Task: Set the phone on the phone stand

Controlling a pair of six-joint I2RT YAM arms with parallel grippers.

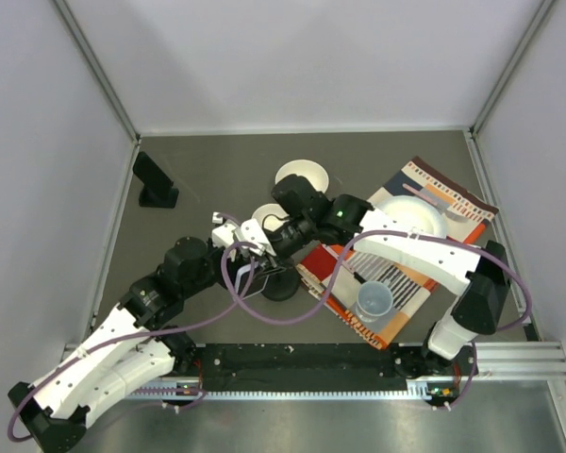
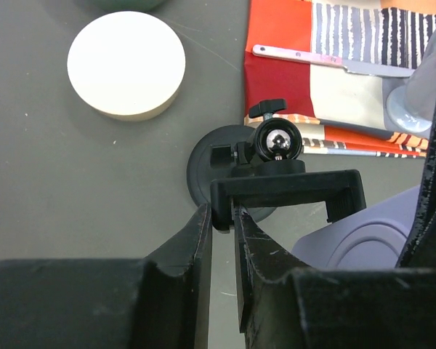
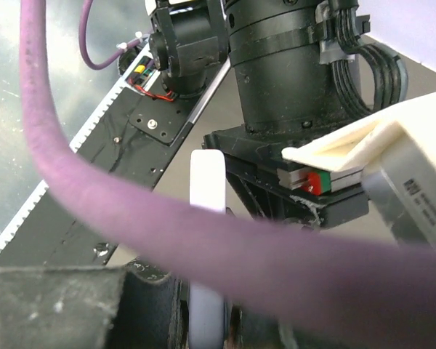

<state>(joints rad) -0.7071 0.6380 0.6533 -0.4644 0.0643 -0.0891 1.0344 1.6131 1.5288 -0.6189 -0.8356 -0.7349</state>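
Note:
The black phone stand has a round base, a ball joint and a wide clamp bracket. My left gripper is shut on the bracket's left end; it also shows in the top view. My right gripper reaches in from the right and is shut on the pale lavender phone, which appears edge-on between its fingers. In the left wrist view the phone sits just below and right of the bracket. I cannot tell whether it touches the bracket.
A white bowl and a small white dish lie behind the stand. A striped cloth placemat on the right carries a white plate and a clear cup. Another black stand is at far left. A purple cable crosses the right wrist view.

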